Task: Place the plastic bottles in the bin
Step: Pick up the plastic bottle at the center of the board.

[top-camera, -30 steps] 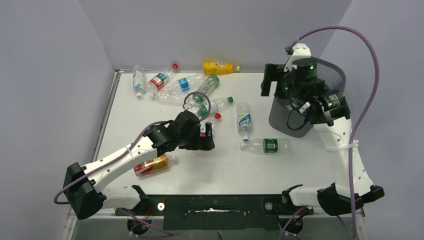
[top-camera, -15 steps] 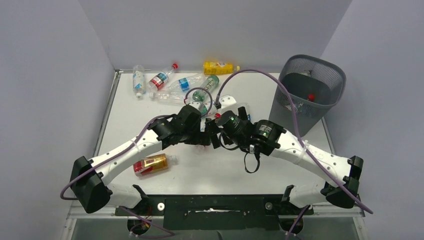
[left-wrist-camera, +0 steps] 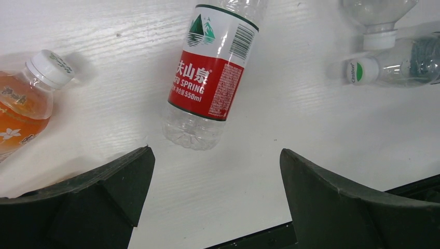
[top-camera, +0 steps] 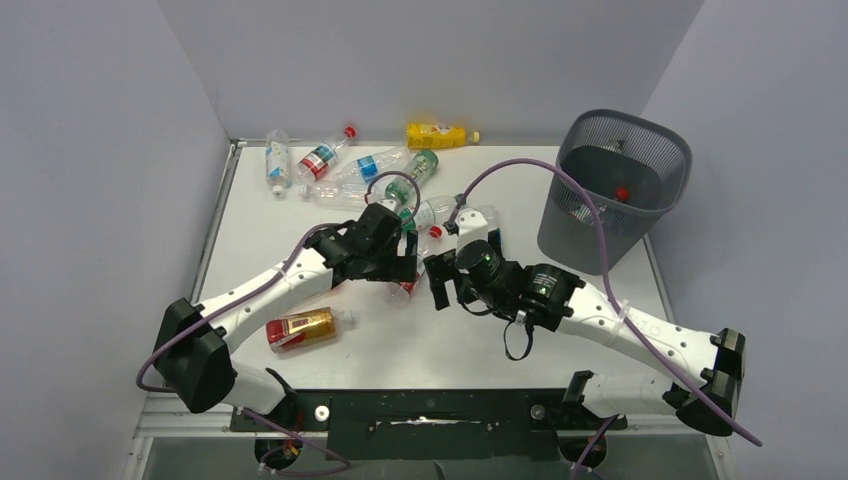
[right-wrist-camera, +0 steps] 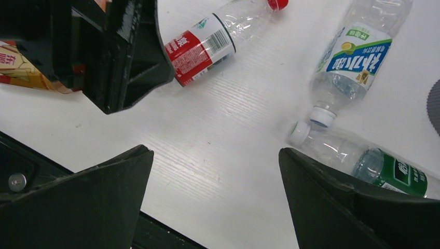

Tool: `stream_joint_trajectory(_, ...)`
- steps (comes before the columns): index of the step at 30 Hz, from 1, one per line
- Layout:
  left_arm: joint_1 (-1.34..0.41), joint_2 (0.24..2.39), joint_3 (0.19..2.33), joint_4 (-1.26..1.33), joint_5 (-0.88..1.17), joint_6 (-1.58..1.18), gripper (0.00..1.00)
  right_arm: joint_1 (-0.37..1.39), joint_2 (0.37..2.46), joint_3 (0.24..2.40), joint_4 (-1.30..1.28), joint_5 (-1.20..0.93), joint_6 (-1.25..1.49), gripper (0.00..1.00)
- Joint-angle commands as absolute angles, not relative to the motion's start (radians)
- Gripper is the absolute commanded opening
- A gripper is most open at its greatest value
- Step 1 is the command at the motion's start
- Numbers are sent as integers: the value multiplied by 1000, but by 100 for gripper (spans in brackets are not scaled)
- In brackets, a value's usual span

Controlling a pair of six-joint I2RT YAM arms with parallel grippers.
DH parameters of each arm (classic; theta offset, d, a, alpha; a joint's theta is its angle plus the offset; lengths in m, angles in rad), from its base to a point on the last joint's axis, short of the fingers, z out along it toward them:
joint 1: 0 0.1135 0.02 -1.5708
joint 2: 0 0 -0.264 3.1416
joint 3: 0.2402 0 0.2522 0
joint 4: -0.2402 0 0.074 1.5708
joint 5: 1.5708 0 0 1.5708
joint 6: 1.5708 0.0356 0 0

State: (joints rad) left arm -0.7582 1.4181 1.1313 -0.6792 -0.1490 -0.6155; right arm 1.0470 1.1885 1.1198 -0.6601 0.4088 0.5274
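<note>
Several plastic bottles lie on the white table. A clear one with a red label (left-wrist-camera: 210, 85) lies just beyond my left gripper (left-wrist-camera: 215, 152), which is open and empty. Partly under that gripper (top-camera: 405, 268) the same bottle (top-camera: 407, 288) shows red. My right gripper (right-wrist-camera: 215, 151) is also open and empty, well above bare table beside the left one. A green-labelled bottle (right-wrist-camera: 373, 161) lies on the table beyond its right finger, and a blue-and-yellow-labelled one (right-wrist-camera: 353, 62) lies further off. The dark mesh bin (top-camera: 660, 145) stands at the back right with a red-capped bottle (top-camera: 622, 193) inside.
An orange drink bottle (top-camera: 303, 328) lies near the left arm. A yellow bottle (top-camera: 437, 134) and a cluster of clear bottles (top-camera: 325, 157) lie along the back edge. The two grippers (top-camera: 437, 285) are close together at mid-table. Grey walls enclose the table.
My right arm has swung from above the bin down to mid-table, ending beside the left gripper. The left gripper has shifted slightly towards the back. Both stayed open.
</note>
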Motion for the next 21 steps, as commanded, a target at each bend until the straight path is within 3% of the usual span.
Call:
stream_joint_trajectory(1, -733, 1441, 1191, -618, -129, -622, 93, 1006, 1145, 1089, -573, 360, 517, 98)
stream_joint_trajectory(14, -726, 1547, 1289, -658, -73, -639, 93, 892, 1124, 1086, -626, 142, 557, 98)
stream_joint_trajectory(21, -723, 1468, 1217, -596, -42, -651, 93, 887, 1069, 1025, -650, 209, 694, 98)
